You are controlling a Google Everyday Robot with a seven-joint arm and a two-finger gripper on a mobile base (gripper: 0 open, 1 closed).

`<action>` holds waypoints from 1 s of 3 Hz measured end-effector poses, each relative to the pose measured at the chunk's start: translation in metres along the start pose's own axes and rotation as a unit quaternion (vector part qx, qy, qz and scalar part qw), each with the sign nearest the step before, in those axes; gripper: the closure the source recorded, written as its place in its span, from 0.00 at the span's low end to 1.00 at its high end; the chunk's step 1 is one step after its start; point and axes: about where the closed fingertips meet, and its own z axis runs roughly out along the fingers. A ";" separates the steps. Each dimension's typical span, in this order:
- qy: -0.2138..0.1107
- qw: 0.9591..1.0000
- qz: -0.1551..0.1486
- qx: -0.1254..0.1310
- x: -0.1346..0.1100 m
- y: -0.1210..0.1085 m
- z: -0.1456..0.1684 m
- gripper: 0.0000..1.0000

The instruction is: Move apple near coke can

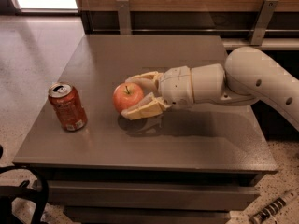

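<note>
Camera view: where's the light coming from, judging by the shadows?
In the camera view, the apple, held by the end effector at mid-table, throws a soft shadow just beneath on the table, suggesting overhead light; top left is washed out white.

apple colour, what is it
Apple: red-orange, held by the gripper, right of the can; shows best in camera view.

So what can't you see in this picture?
- Camera view: the right side of the apple, covered by the tool, which is closed around it in the middle of the table.
- Camera view: whether the apple touches the table or hangs just above it; the tool's lower finger blocks that.
- Camera view: the coke can print, too small to read.
- Camera view: the rest of the arm, cut off by the right edge.
</note>
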 end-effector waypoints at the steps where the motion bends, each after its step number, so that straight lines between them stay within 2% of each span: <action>1: -0.022 0.997 -0.019 -0.065 0.001 -0.002 0.025 1.00; 2: 0.006 0.997 0.004 -0.077 0.020 -0.011 0.030 1.00; 3: 0.062 0.996 0.037 -0.046 0.036 -0.008 0.021 1.00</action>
